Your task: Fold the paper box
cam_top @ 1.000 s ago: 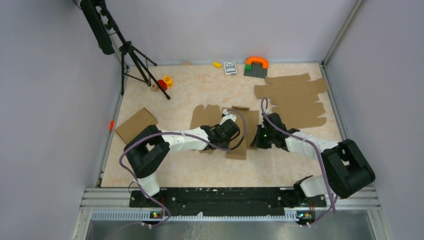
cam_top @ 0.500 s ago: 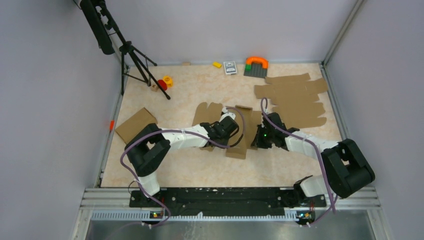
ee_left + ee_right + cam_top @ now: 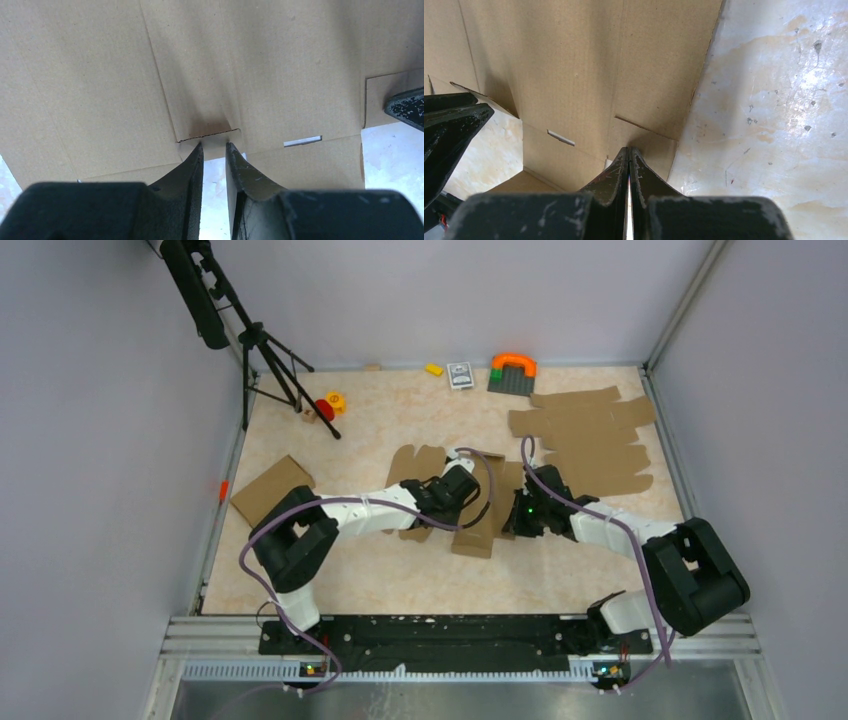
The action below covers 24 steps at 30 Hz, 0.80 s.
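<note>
Here is the plain brown die-cut cardboard paper box point(image 3: 478, 530), lying opened out in the middle of the beige marbled bench point(image 3: 400, 580), creases and side flaps showing. Both arms are reaching in over it.

The left gripper point(image 3: 214, 149) is down at the sheet's edge, fingers parted just a little, the tips right at a small cut tab. Whether they press on that tab or only hover against it, I cannot tell from the wrist view. A narrow white slot shows in the panel beside it.

The right gripper point(image 3: 629, 151) sits on the other side, its fingers pressed tight together with nothing between them and the tips nosing against a flap near the sheet's right edge. The two grippers stand near each other, apart.

Towards the far right corner lies a pile of similar brown cardboard sheets point(image 3: 590, 435), and near the left edge a single flat brown cardboard piece point(image 3: 272, 490). Along the far edge sit an orange arch on a dark studded plate point(image 3: 512, 373), a small card pack point(image 3: 460, 375) and a yellow block point(image 3: 434, 369). A black tripod point(image 3: 268, 362) stands in the far left corner.
</note>
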Each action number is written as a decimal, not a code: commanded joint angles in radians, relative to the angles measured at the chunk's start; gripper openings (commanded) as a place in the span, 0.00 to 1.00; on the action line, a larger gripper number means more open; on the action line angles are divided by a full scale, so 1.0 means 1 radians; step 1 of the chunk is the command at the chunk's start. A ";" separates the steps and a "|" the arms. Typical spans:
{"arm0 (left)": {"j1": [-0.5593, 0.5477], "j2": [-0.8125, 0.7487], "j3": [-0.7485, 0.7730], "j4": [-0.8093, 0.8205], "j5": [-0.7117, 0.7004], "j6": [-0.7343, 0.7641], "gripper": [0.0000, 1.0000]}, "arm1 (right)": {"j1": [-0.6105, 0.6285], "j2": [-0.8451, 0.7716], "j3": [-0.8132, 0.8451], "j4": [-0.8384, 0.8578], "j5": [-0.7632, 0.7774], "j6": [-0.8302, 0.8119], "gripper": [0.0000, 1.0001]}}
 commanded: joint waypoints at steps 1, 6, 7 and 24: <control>0.006 0.017 0.039 0.013 -0.007 0.016 0.25 | -0.002 0.047 -0.026 -0.122 0.087 -0.050 0.00; 0.013 0.041 0.034 0.016 -0.001 0.010 0.24 | -0.002 0.047 -0.028 -0.125 0.087 -0.052 0.00; 0.014 0.047 0.032 0.016 0.001 0.009 0.24 | -0.002 0.047 -0.028 -0.124 0.090 -0.052 0.00; 0.014 0.108 -0.014 0.041 0.024 -0.010 0.21 | 0.046 -0.007 0.130 -0.347 0.277 -0.051 0.12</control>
